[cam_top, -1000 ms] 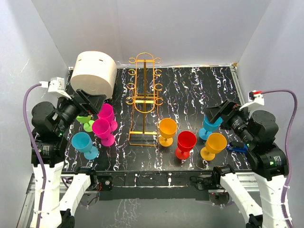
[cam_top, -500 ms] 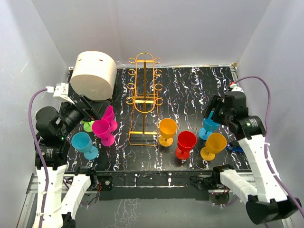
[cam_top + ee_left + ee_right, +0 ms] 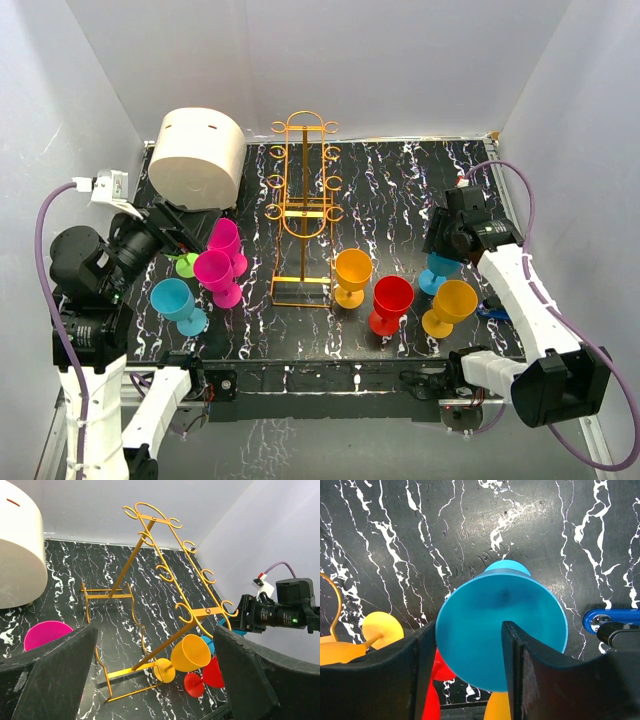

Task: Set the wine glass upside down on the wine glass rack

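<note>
Straddling one wall of the blue wine glass directly beneath, right gripper half-narrowed, gripping nothing yet: grasp step. Next: pinching that wall, lifting, inverting, carrying leftward to the wine glass rack; left gripper wide, empty.

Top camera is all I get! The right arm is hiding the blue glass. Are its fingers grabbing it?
Observer: Not squeezed yet. The right wrist camera shows the right gripper straddling the rim of the blue glass: one finger inside the bowl, one outside.
Operator: Is anything inside the glass?
Observer: No, the bowl looks empty from above.
Operator: What about the left arm's fingers?
Observer: The left gripper is wide open with nothing between its fingers, and it faces the wine glass rack.
</note>
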Robot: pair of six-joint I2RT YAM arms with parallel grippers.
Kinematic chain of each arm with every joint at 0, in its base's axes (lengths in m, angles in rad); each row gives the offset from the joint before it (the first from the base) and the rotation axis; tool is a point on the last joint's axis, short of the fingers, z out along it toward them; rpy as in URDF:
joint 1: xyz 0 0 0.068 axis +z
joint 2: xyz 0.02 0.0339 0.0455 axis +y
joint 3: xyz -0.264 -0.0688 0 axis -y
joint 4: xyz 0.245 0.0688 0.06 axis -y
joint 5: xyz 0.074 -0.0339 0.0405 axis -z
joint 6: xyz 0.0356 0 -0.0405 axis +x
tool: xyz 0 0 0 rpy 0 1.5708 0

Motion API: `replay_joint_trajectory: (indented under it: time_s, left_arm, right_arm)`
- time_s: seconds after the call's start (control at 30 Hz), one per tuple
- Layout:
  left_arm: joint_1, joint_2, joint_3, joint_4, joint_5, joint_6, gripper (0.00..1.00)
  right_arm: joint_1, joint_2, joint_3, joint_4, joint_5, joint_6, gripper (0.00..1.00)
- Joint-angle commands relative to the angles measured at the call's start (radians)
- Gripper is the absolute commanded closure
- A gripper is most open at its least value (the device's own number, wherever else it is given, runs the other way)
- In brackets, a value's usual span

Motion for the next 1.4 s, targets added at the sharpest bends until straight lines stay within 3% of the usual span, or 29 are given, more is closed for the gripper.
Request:
replay_joint_trajectory:
  time_s: [0.0,0.2,0.4,0.53,0.97,1.23,1.37]
  left_arm:
    - [-0.008,0.026,0.056,-0.034,-0.014,0.052,0.01]
    - [-0.027,0.049,0.098,-0.058,-0.03,0.11,0.01]
    - [-0.066,0.047,0.121,-0.086,-0.06,0.136,0.01]
    - [-0.096,0.041,0.138,-0.112,-0.117,0.146,0.01]
    - [-0.255,0.111,0.156,-0.131,-0.209,0.146,0.01]
    - [-0.255,0.009,0.044,0.06,-0.031,0.014,0.01]
    - [-0.255,0.014,0.072,0.122,0.101,-0.032,0.01]
  right_arm:
    - [-0.005,0.032,0.054,0.049,-0.003,-0.001,0.52]
    - [-0.005,0.076,0.102,0.018,0.002,0.013,0.77]
    - [-0.004,0.085,0.119,0.011,-0.008,0.017,0.86]
    - [-0.005,0.09,0.137,-0.008,-0.043,0.021,1.0]
    - [-0.004,0.01,0.309,-0.06,0.017,0.132,1.0]
    - [-0.004,-0.118,0.294,0.053,-0.085,0.179,1.0]
    - [-0.004,-0.212,0.303,0.156,-0.124,0.195,1.0]
